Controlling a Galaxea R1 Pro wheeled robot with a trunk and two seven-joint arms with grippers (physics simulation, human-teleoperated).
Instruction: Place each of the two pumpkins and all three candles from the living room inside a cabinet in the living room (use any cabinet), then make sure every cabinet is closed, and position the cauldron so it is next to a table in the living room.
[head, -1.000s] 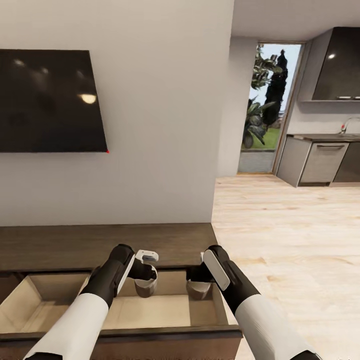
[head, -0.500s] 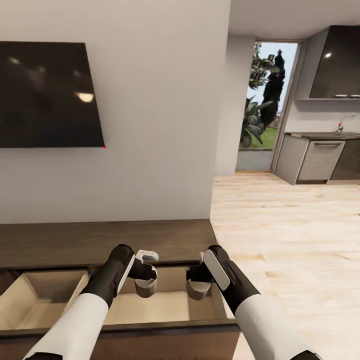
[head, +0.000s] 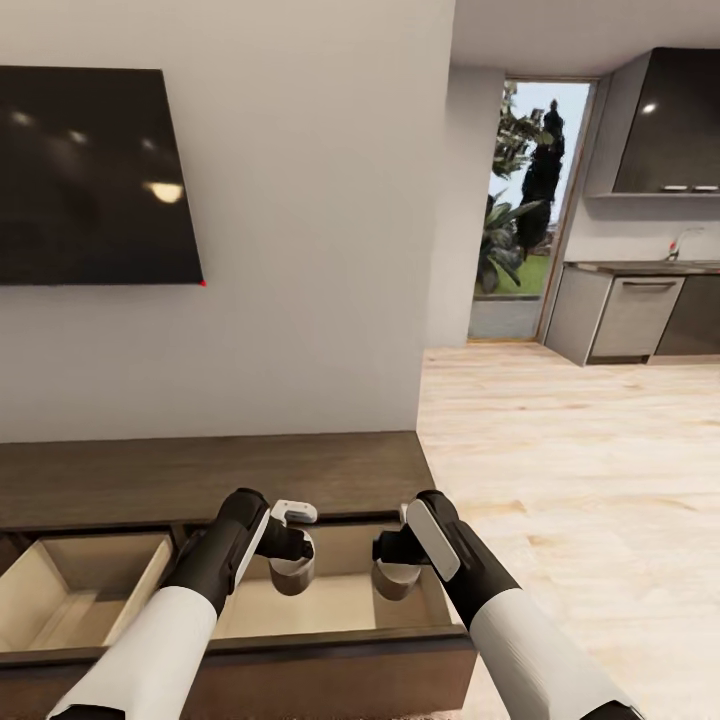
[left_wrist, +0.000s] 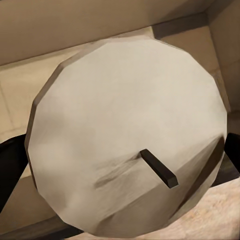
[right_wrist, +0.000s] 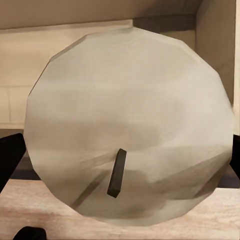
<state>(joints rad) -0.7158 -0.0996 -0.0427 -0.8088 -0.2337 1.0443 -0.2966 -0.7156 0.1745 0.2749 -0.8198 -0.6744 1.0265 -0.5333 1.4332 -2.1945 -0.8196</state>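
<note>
- We stood before the cabinet, a long, low dark-brown unit against a pale wall, its wide fronts pulled out to show the pale beige interior.
- A black TV hung on that wall above it; light wood plank floor ran off to our right toward a glass door with greenery outside and grey kitchen units under a dark cupboard.
- Our left gripper was clamped on a pale candle held over the open drawer; the left wrist view showed its round top with a short dark wick.
- Our right gripper was likewise clamped on a second candle over the same drawer, close beside the first but apart from it; its wick showed in the right wrist view.
- In both wrist views the candle tops hid most of the fingers, leaving dark slivers at the edges.
- The drawer's near floor was cut off by its front, and our forearms hid part of it.
- The second open compartment, to our left, was cut off at the frame edge.
</note>
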